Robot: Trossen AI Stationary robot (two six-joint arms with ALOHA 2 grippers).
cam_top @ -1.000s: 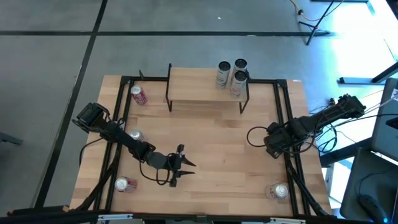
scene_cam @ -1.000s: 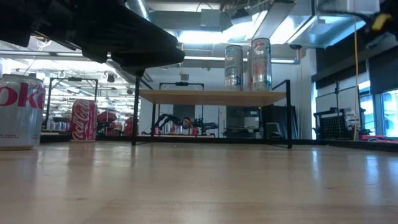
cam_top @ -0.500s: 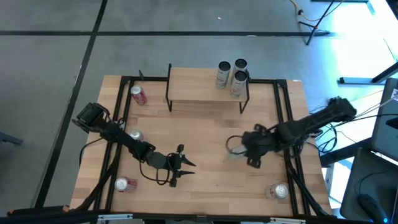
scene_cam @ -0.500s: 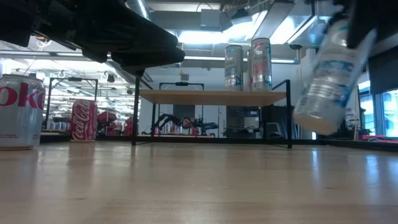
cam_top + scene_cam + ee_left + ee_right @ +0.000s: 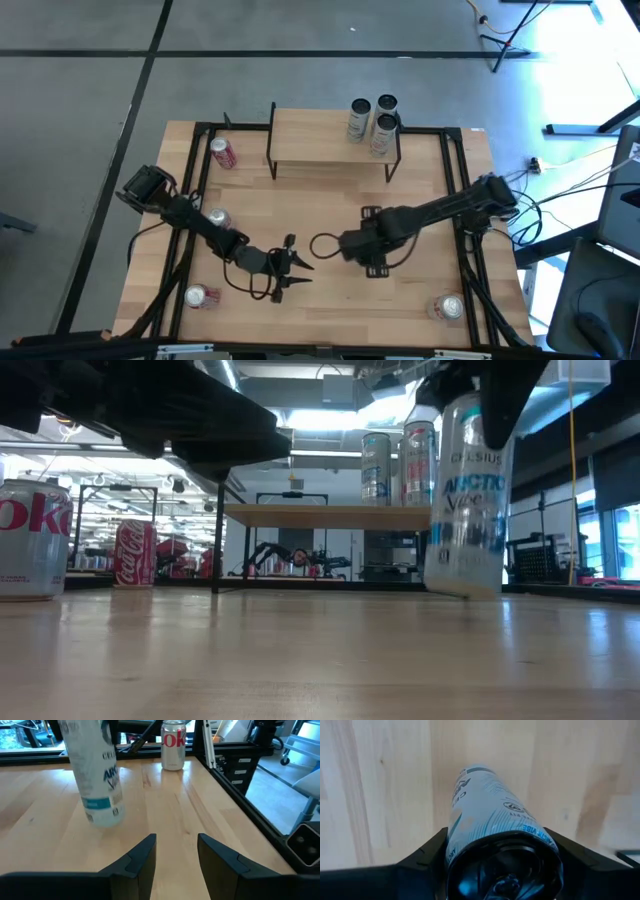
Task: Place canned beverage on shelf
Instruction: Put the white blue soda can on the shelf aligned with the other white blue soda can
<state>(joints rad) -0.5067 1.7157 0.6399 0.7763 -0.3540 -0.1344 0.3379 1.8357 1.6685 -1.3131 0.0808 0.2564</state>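
Near mid-table, just right of centre, the right gripper point(image 5: 350, 243) is clamped on a tall slim pale-blue-and-white drink can point(image 5: 468, 495), gripped at its top end; low view shows can hanging slightly tilted, its bottom edge at or just above the light wooden tabletop point(image 5: 330, 300), can't tell if touching; right wrist view looks down along same can point(image 5: 492, 815) w/ dark fingers point(image 5: 427, 852) on both sides of it.

Left gripper point(image 5: 290, 268) sits low over front-centre of table, just left of the held can, fingers spread in a narrow gap w/ nothing between; left wrist view shows those fingers point(image 5: 142, 855) apart over bare wood, held can point(image 5: 97, 775) a bit ahead.

Small raised rack w/ light wooden plank top and thin black metal legs point(image 5: 320, 135) stands at far edge of table, well apart from held can; three tall silver slim cans point(image 5: 370, 120) stand upright, close together, at its right end; rest of plank bare.

Other cans on tabletop: red cola can point(image 5: 222, 152) beside rack's left end; silver diet cola can point(image 5: 217, 218) at left edge next to left arm; another red-and-silver can point(image 5: 200, 296) standing front-left; silver can point(image 5: 449, 307) front-right.
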